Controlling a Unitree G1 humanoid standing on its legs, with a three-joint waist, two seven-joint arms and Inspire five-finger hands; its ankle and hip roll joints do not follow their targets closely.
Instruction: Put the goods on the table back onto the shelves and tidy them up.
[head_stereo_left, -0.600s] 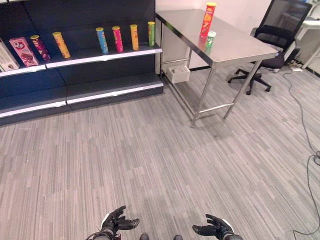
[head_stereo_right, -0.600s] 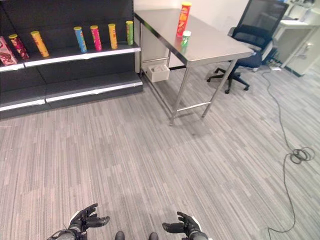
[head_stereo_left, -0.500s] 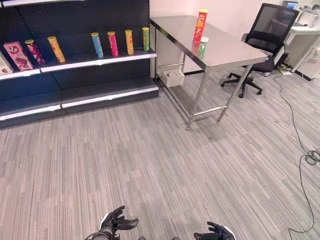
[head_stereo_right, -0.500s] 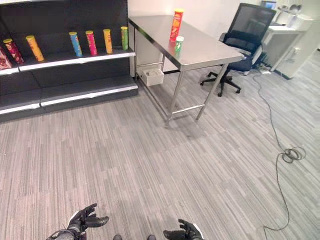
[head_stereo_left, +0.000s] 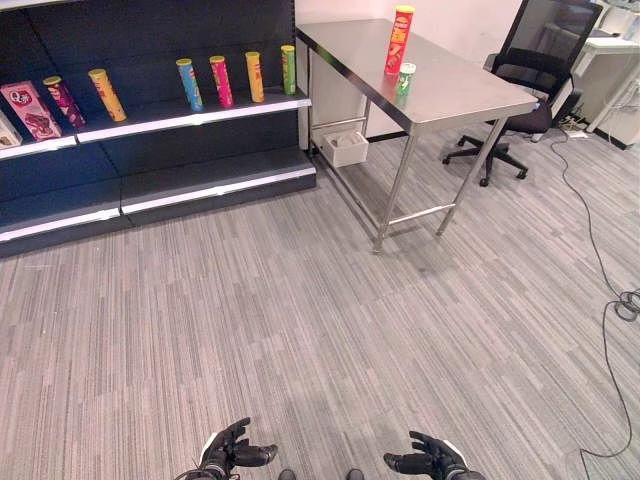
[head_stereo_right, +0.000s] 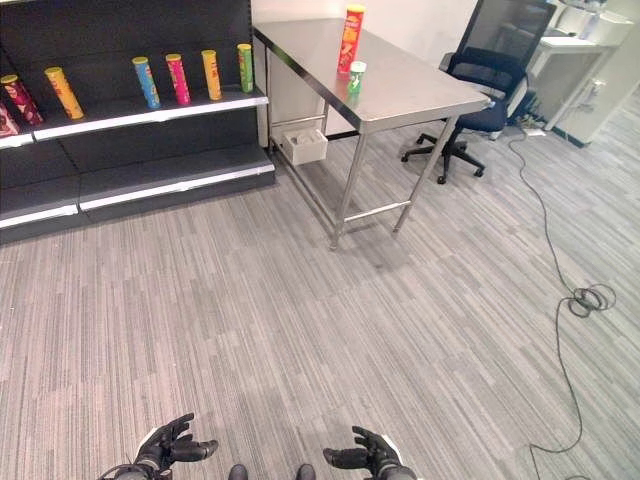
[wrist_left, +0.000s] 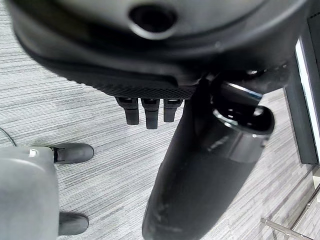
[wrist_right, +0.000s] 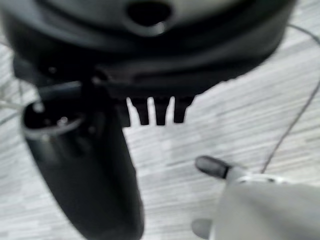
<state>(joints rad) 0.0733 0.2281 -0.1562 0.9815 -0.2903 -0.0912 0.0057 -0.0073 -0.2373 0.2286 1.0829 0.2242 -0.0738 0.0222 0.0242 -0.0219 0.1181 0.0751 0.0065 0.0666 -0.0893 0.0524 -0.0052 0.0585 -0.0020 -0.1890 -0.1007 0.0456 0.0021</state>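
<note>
On the steel table (head_stereo_left: 470, 95) at the far right stand a tall red-orange chip can (head_stereo_left: 399, 39) and a short green can (head_stereo_left: 404, 78). The dark shelf unit (head_stereo_left: 150, 110) at the far left carries several upright chip cans, among them a blue one (head_stereo_left: 186, 84), a pink one (head_stereo_left: 220, 81) and a green one (head_stereo_left: 288, 69). Both hands hang low over the carpet, far from table and shelf: my left hand (head_stereo_left: 232, 455) and my right hand (head_stereo_left: 428, 460) are open and hold nothing. The wrist views show relaxed fingers (wrist_left: 146, 111) over bare floor.
A pink box (head_stereo_left: 25, 108) leans at the shelf's left end. A white bin (head_stereo_left: 345, 148) sits under the table. A black office chair (head_stereo_left: 520, 90) stands beyond the table, and a cable (head_stereo_left: 610, 300) runs along the floor at right. Grey carpet spreads between me and the furniture.
The whole picture has shifted, so the camera has moved; shelf and table sit slightly differently in view. Both hands stay low and open.
</note>
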